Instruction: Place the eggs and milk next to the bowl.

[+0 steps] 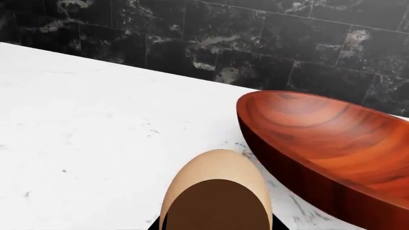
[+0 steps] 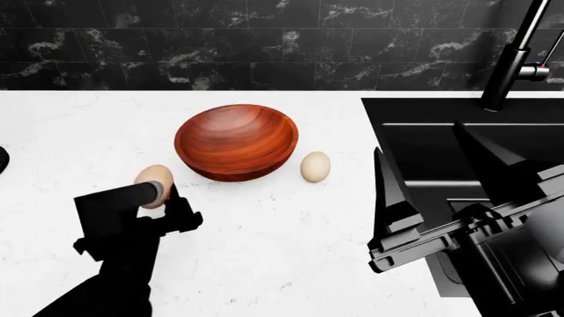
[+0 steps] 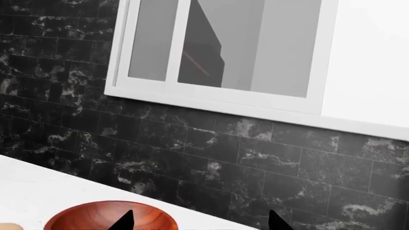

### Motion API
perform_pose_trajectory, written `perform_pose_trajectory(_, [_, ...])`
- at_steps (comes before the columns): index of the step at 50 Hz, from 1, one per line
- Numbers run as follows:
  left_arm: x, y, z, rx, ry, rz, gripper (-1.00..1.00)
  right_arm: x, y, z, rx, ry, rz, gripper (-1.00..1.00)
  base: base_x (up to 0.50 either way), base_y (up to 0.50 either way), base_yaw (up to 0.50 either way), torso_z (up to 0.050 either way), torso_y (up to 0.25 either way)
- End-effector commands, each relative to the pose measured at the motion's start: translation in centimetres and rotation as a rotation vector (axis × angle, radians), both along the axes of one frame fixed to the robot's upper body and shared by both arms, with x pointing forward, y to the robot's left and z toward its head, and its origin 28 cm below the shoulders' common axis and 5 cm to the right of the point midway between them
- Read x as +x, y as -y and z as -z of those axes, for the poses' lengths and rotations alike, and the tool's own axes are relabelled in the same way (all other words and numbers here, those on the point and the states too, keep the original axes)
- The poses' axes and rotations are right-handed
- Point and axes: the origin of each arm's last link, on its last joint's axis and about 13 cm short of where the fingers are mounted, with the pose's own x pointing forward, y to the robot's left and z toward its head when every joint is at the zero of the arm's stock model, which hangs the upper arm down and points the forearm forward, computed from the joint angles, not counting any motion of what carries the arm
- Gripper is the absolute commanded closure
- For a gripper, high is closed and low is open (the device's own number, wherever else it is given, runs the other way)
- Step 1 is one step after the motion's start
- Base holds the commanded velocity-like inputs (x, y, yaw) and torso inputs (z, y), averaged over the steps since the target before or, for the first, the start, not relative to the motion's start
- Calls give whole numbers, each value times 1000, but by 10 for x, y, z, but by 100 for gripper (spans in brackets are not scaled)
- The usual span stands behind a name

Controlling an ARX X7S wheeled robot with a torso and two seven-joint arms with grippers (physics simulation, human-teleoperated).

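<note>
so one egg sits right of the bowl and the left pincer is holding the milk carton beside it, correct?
Not quite. The left pincer holds an egg, not the milk, left of the bowl; the head view shows it. The other egg does sit right of the bowl.

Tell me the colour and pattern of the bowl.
The bowl is reddish-brown wood with darker curved grain bands, which show best in the left wrist view.

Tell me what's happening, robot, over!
Left gripper shut on an egg, left of the bowl. Right gripper open, empty. Second egg right of bowl. No milk in view.
</note>
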Motion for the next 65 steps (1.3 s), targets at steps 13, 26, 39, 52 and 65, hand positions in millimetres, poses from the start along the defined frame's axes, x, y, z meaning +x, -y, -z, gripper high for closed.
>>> perform_pose_trajectory(13, [18,1,9,-6,-42,9,100,3,1,7,11,-16,5,-100,0,0,0,0,0])
perform_pose_trajectory(26, [26,-3,16,0,-70,-18,100,3,2,8,12,-17,9,-100,0,0,0,0,0])
perform_pose_trajectory(39, [33,-6,24,-2,-97,-49,100,2,2,7,14,-13,11,-100,2,0,0,0,0])
perform_pose_trajectory(52, [34,-5,24,-5,-103,-51,100,0,3,6,13,-9,15,-100,2,0,0,0,0])
perform_pose_trajectory(65, [35,-5,28,-5,-122,-44,100,-1,3,6,13,-10,18,-100,2,1,0,0,0])
